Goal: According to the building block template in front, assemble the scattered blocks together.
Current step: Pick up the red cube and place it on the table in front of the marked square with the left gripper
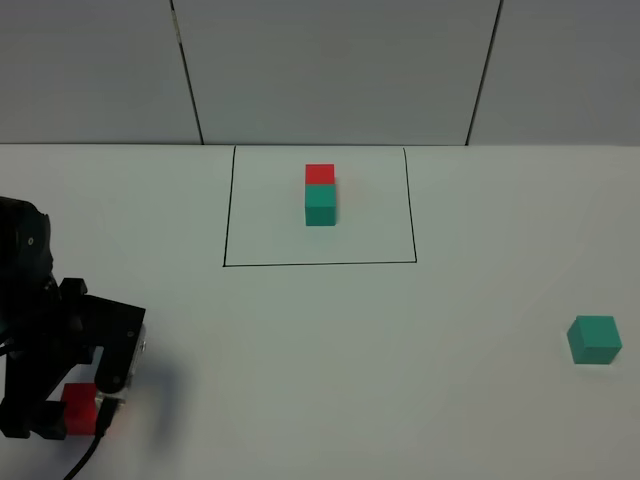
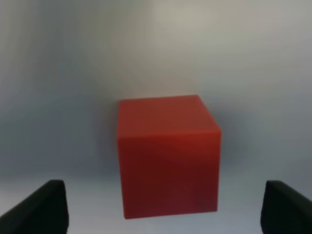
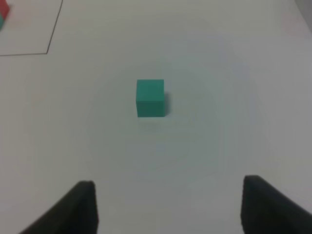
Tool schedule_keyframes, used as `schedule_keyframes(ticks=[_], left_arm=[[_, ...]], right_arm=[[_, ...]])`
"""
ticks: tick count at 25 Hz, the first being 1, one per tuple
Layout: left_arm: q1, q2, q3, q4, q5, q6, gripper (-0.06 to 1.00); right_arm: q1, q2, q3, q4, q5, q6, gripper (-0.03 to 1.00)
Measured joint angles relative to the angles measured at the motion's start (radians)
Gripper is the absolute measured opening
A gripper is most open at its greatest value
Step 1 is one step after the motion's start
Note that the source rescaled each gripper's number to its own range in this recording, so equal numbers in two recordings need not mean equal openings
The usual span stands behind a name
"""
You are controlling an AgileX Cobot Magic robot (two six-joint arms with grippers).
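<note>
Nothing is joined yet. The building block template point(image 1: 320, 192) sits inside its black frame point(image 1: 320, 264) near the middle of the desk's point(image 1: 330, 380) back edge. The loose red cube point(image 2: 168, 156) lies by the front left corner, below the left gripper point(image 2: 168, 207), jaws wide, touching nothing. The teal cube point(image 3: 150, 98) lies near the right edge, well apart from the right gripper point(image 3: 170, 200), open and empty. Both grasps and the joining are left to do
</note>
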Motion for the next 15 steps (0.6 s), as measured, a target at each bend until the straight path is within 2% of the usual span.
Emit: schedule_keyframes(ticks=[5, 15], left_arm=[[0.000, 0.035, 0.000, 0.007, -0.038, 0.000, 0.80], [0.000, 0.082, 0.000, 0.007, -0.048, 0.000, 0.79]], right_arm=[[0.000, 0.000, 0.000, 0.000, 0.000, 0.000, 0.59], [0.000, 0.000, 0.000, 0.000, 0.000, 0.000, 0.59]])
